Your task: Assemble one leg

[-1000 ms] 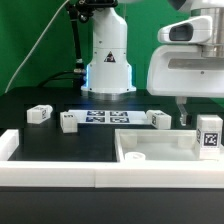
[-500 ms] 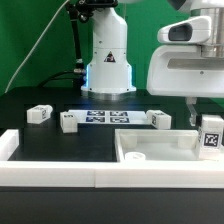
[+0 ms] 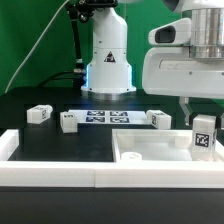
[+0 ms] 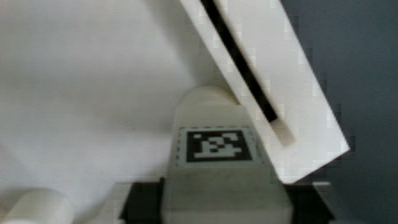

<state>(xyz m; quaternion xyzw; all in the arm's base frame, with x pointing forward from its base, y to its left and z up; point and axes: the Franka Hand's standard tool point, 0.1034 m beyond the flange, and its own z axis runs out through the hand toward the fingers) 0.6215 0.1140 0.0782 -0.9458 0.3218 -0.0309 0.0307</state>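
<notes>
My gripper [image 3: 203,126] is shut on one leg [image 3: 204,136], a small white block with a black-and-white tag on its face. It holds the leg upright over the near right part of the large white square panel [image 3: 150,150]. In the wrist view the leg [image 4: 217,140] sits between the dark fingers [image 4: 146,203], its far end close to the panel's raised rim [image 4: 267,75]. Whether the leg touches the panel I cannot tell. Three more legs lie on the black table: one [image 3: 40,114], a second [image 3: 68,122] and a third [image 3: 160,119].
The marker board [image 3: 105,117] lies flat between the loose legs. The robot's white base [image 3: 108,60] stands behind it. A low white wall [image 3: 50,176] runs along the front edge, with a raised end [image 3: 8,145] at the exterior view's left.
The gripper with the leg has shifted a little toward the exterior view's left, over the panel. The loose legs have not moved.
</notes>
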